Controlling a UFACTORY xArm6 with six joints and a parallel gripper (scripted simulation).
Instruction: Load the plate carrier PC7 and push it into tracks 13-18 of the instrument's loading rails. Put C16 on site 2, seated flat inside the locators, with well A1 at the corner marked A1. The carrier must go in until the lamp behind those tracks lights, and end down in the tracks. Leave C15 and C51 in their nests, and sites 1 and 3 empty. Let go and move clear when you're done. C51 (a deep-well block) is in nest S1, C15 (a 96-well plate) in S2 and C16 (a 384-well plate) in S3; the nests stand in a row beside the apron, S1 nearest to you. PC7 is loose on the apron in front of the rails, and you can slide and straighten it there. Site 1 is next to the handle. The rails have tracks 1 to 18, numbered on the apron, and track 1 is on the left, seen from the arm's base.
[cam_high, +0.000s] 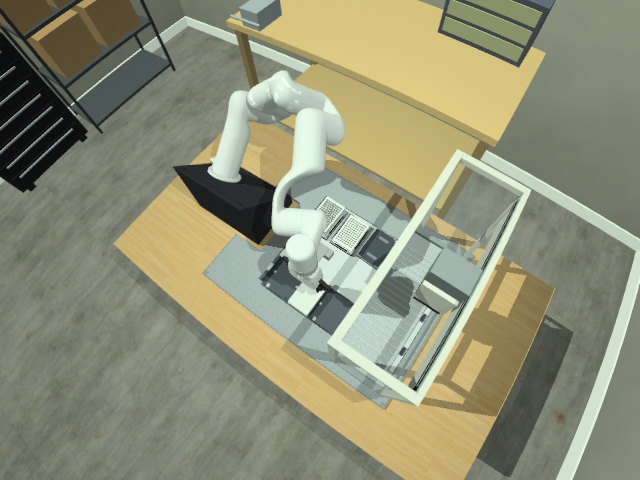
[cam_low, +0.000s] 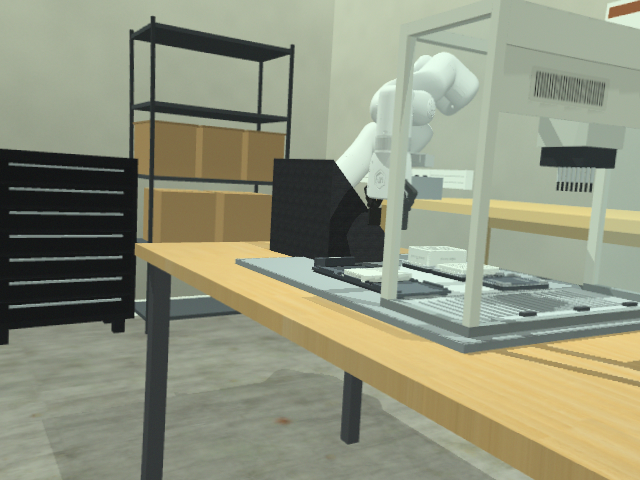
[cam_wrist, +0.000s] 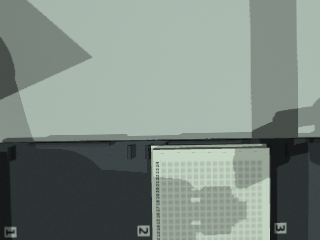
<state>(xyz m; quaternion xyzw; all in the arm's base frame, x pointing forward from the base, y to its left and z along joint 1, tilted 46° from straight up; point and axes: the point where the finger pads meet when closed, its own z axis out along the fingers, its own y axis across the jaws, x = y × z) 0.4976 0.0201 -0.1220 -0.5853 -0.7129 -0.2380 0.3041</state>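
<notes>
White C16 (cam_high: 306, 300) (cam_low: 379, 273) (cam_wrist: 210, 195) sits at site 2 on our dark carrier (cam_high: 333, 311) (cam_low: 418, 287) (cam_wrist: 75, 195), outside the rails (cam_high: 379, 330) (cam_low: 465, 307). We see our gripper (cam_high: 321, 287) (cam_low: 389, 219) above the carrier, its fingers wide open, holding nothing.

top: high overhead, tilted, far back; takes in arm (cam_high: 310, 139), whole wood table (cam_high: 217, 304), floor
exterior: low, just above table height, off the frame (cam_high: 379, 281) (cam_low: 478, 206) end, facing back toward arm (cam_low: 387, 118) and shelf rack (cam_low: 151, 129); mid-distance
wrist: close, looking down on apron (cam_wrist: 165, 65) and carrier (cam_wrist: 75, 195) edge
shared top/exterior: arm, frame, table (cam_low: 310, 289)
shared top/wrist: white plate (cam_high: 306, 299) (cam_wrist: 210, 200), carrier (cam_high: 333, 312)
</notes>
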